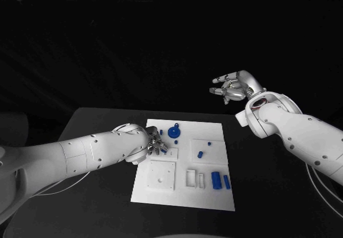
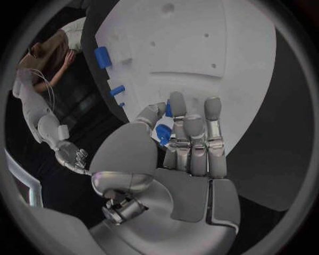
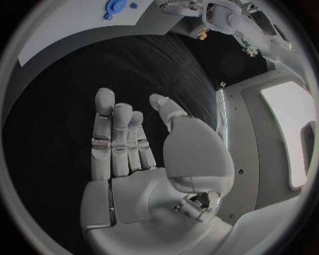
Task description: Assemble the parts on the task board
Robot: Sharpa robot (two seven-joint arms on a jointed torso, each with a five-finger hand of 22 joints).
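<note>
Left hand (image 1: 148,145) down on task board (image 1: 214,196) left edge, pinching small blue part (image 2: 164,134) between thumb and fingers. Right hand (image 1: 234,86) way up off table, fingers apart, holding nothing.

Right hand (image 3: 143,159) held up with nothing in it, fingers apart, white task board (image 3: 80,24) beyond, blue part (image 3: 114,7) on it

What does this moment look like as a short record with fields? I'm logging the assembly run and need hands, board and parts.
left hand: over the task board's left edge, holding a small blue part between thumb and fingers
right hand: raised beyond the table, fingers apart, holding nothing
task board: white plate, mid-table
round blue part: on the board's far end
blue cylinder: near the board's right edge
</note>
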